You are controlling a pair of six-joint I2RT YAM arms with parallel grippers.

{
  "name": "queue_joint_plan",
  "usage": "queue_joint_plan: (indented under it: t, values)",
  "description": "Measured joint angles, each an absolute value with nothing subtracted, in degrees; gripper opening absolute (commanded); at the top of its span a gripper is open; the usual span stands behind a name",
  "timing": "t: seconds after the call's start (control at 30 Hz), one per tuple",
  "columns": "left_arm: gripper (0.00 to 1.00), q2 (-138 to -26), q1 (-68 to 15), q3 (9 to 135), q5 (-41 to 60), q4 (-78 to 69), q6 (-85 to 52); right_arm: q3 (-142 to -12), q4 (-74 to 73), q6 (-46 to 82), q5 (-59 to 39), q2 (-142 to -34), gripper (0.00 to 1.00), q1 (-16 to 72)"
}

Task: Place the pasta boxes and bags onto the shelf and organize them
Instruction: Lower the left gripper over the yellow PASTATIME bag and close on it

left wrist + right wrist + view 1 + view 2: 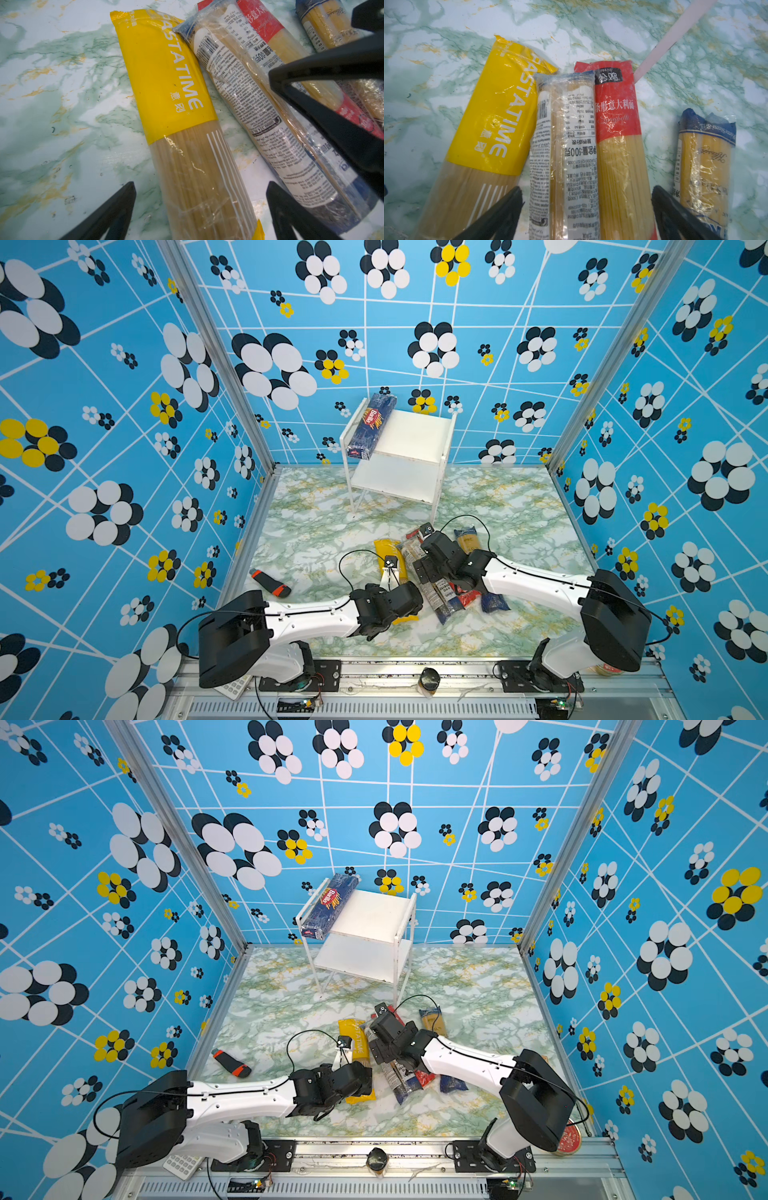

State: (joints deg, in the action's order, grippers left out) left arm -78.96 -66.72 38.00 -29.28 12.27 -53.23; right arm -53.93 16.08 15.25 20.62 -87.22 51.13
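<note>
1. Front of the green-veined marble tabletop (316, 531): four long spaghetti bags lying flat, side by side, ends pointing toward the back.
2. Left gripper (200, 185) first: hangs low with jaws spread as wide as they go, clamps nothing, straddles the yellow-wrapped clear spaghetti bag (166, 83), one black finger on either side. Touching the film or not? Too close to call.
3. Over to the right gripper (586, 188): gapes just as wide, holds nothing, hovers with the white-labelled blue-ended clear bag (562, 145) and the red-ended clear bag (614, 99) side by side between its fingers.
4. Across the row in the right wrist view: yellow, white-labelled, red, all three touching; then a strip of bare marble; then the gold-labelled blue-ended clear bag (704, 162), alone, outside the right gripper's span.
5. At the far edge of the table, in both top views: small white two-tier rack (415, 435) (370, 915) on thin white legs, one leg (675, 33) planted just beyond the red end.
6. On that rack's top board, along its left side: long dark blue Barilla cardboard box (372, 427), flat, lengthwise front to back.
7. Way over on the left of the table: short black-and-orange object (271, 584), well apart from the bags.
</note>
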Motion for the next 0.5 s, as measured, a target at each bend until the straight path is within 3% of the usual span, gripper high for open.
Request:
queue_joint_plan:
  t: [0.5]
  values:
    - [0.99, -86.37, -66.89, 38.26, -28.4, 12.43, -57.67, -51.77, 16.05, 15.27, 19.68, -85.91, 0.99, 48.93]
